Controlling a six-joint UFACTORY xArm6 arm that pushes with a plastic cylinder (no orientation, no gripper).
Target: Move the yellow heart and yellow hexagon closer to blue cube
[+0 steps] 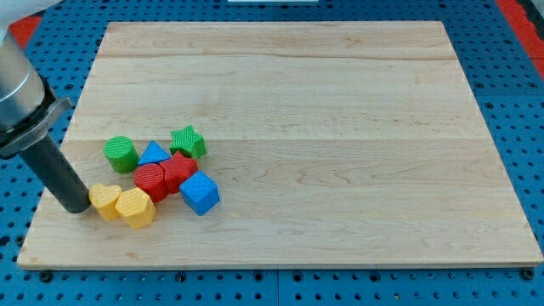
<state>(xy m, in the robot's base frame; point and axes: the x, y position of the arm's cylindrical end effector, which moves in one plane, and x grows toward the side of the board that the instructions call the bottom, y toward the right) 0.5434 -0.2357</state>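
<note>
The yellow heart (105,201) lies near the board's lower left, touching the yellow hexagon (136,208) on its right. The blue cube (200,193) sits a short gap to the right of the hexagon. My tip (77,206) rests on the board just left of the yellow heart, touching or nearly touching it. The dark rod slants up to the view's left.
A cluster sits just above the yellow blocks: a green cylinder (121,153), a blue triangle (154,154), a green star (188,141), and two red blocks (151,181) (178,171). The wooden board (340,127) lies on a blue pegboard; its left edge is close to my tip.
</note>
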